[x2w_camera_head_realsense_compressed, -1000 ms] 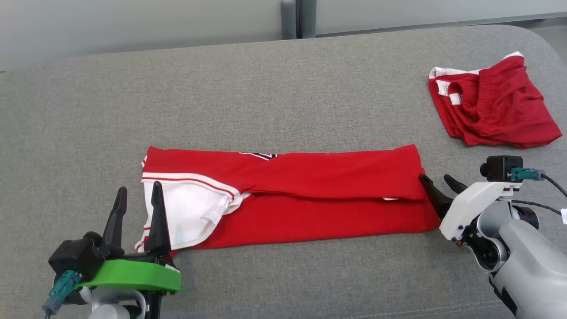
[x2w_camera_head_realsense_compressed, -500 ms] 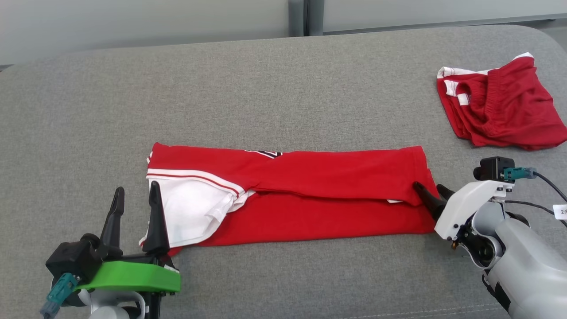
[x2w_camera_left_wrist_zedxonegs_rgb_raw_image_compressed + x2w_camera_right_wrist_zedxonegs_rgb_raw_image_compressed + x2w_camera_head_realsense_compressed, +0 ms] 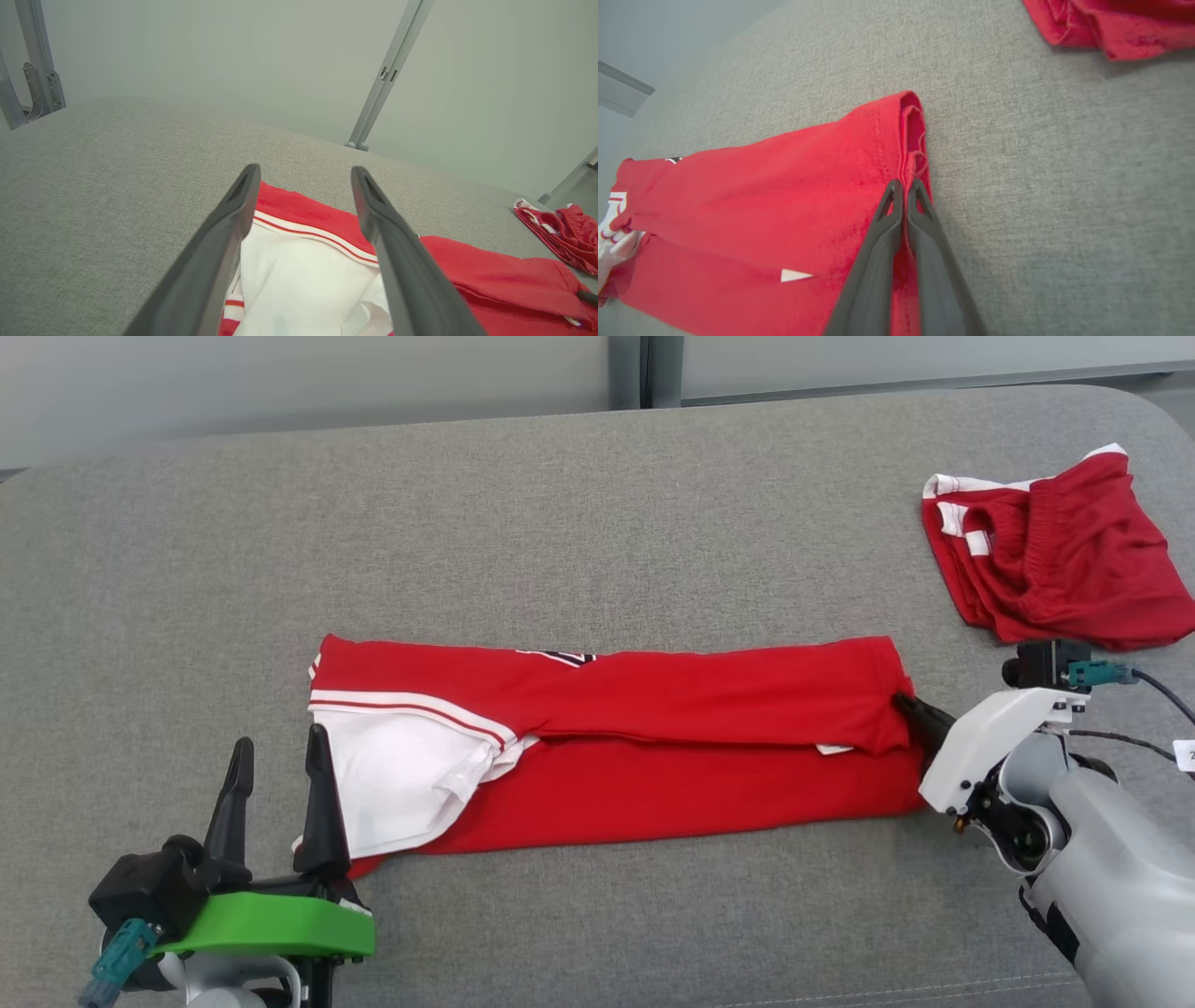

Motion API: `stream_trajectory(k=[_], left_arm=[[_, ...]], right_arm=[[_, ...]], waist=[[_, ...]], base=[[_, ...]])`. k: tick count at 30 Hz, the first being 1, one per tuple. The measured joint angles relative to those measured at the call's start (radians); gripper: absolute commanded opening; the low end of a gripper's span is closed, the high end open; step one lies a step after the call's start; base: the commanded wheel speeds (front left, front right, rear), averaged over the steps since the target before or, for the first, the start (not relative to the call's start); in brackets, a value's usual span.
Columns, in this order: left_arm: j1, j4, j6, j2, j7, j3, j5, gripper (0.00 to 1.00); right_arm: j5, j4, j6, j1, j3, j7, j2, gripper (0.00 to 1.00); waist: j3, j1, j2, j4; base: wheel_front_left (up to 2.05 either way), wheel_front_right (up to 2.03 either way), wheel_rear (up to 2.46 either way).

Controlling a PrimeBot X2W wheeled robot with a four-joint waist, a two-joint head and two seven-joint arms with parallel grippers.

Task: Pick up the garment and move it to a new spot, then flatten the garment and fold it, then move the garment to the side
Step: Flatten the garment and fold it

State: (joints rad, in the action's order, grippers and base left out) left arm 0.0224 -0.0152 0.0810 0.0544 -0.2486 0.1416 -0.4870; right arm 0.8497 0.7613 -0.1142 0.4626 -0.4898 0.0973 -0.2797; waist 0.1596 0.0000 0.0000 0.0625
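Observation:
The garment (image 3: 635, 747) is a red jersey with a white, red-striped end, folded into a long strip across the grey surface (image 3: 560, 523). My right gripper (image 3: 907, 707) is shut on the garment's right hem; in the right wrist view its fingertips (image 3: 903, 186) pinch the red edge (image 3: 784, 186). My left gripper (image 3: 275, 756) stands open at the garment's white left end, one finger (image 3: 319, 793) over the cloth. In the left wrist view the white part (image 3: 303, 280) lies between the spread fingers of the left gripper (image 3: 303, 175), which hold nothing.
A second red garment with white trim (image 3: 1055, 565) lies crumpled at the far right of the grey surface, also seen in the left wrist view (image 3: 560, 228) and the right wrist view (image 3: 1111, 23). A pale wall and metal post (image 3: 387, 74) stand behind.
My right gripper went from open beside the garment's right hem to shut on it. The left gripper stayed open, shifting only slightly.

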Motion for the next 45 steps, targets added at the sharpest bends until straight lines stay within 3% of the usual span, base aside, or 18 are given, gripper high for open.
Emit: stream_trajectory(k=[13,29,36,45], left_arm=[[0.010,-0.012,0.007,0.000,0.000,-0.015,0.000,1.00],[0.023,-0.026,0.008,0.000,0.000,-0.015,0.000,1.00],[0.023,-0.028,0.010,0.000,0.001,-0.008,0.003,1.00],[0.023,-0.027,0.010,0.000,0.002,-0.004,0.007,1.00]], right_arm=[[0.005,-0.011,-0.009,0.025,0.015,-0.035,-0.056,0.00],[0.002,-0.079,-0.009,0.072,0.037,-0.062,-0.201,0.00],[-0.006,-0.170,-0.009,0.106,0.015,-0.062,-0.220,0.00],[-0.030,-0.297,-0.009,0.108,-0.085,-0.041,-0.195,0.00]], waist=[[0.000,0.0000,0.0000,-0.031],[-0.013,0.0000,0.0000,-0.096],[-0.017,0.0000,0.0000,-0.114],[-0.026,0.0000,0.0000,-0.116]], base=[[0.00,0.00,0.00],[0.00,0.00,0.00],[0.00,0.00,0.00],[0.00,0.00,0.00]])
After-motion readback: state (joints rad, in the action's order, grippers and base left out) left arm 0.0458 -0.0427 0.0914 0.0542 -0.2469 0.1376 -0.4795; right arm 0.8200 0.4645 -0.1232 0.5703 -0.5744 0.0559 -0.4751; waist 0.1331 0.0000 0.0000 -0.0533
